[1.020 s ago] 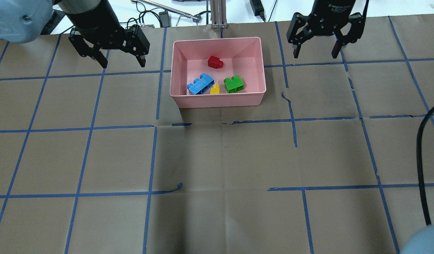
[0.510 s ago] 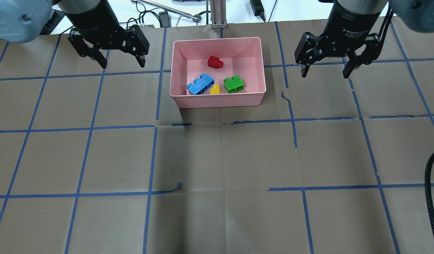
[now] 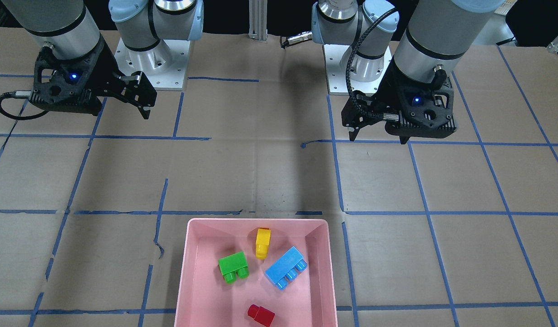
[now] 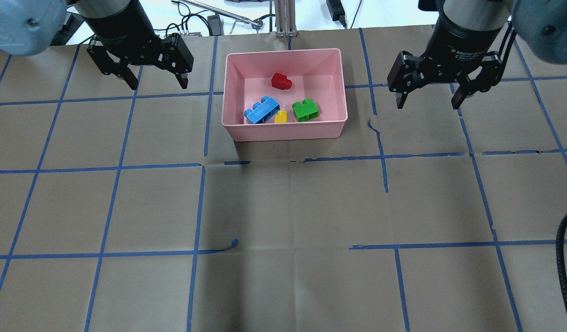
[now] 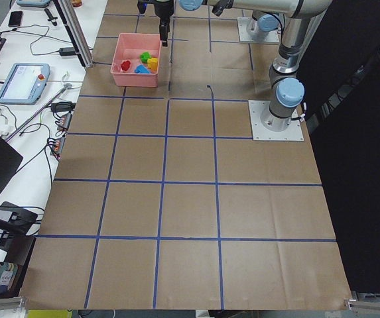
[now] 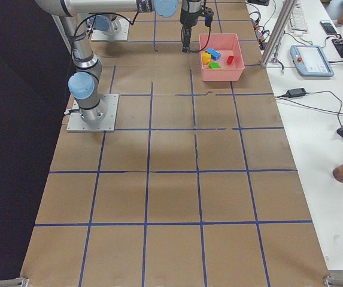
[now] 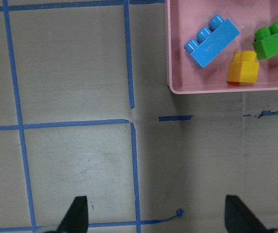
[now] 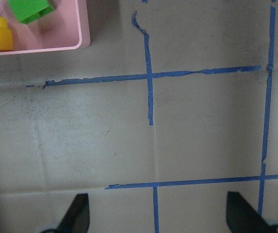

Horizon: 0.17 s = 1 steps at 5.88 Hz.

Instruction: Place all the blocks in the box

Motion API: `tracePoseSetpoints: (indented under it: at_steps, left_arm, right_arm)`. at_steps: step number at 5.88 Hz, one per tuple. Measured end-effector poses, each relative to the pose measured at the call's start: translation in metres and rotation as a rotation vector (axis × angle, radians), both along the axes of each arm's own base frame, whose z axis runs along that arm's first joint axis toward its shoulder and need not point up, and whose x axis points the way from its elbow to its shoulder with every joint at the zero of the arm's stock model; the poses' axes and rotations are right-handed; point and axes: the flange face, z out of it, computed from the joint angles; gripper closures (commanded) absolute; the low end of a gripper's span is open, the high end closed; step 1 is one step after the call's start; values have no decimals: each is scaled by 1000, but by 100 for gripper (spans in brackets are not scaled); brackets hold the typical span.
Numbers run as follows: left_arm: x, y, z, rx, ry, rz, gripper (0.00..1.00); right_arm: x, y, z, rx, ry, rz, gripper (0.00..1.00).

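Glossy studded plastic green brick (image 4: 306,110), blue brick (image 4: 262,110), yellow brick (image 4: 281,116) and red brick (image 4: 281,81) are contained in the shallow pink plastic box (image 4: 283,133) by the far edge of the surface (image 4: 283,207). The left hand (image 4: 158,85) and right hand (image 4: 428,103) are held spread and empty, as the task is judged done.

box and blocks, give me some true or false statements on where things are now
1. The red block, blue block, yellow block and green block all lie inside the box. True.
2. The left gripper holds the red block. False: it is open and empty, beside the box.
3. The yellow block lies between the blue block and green block. True.
4. The right gripper is shut. False: it is open.
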Motion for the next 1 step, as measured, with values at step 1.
tracePoseSetpoints:
  at_steps: [1]
  left_arm:
    - [0, 0, 0, 0, -1, 0, 0]
  right_arm:
    - [0, 0, 0, -1, 1, 0, 1]
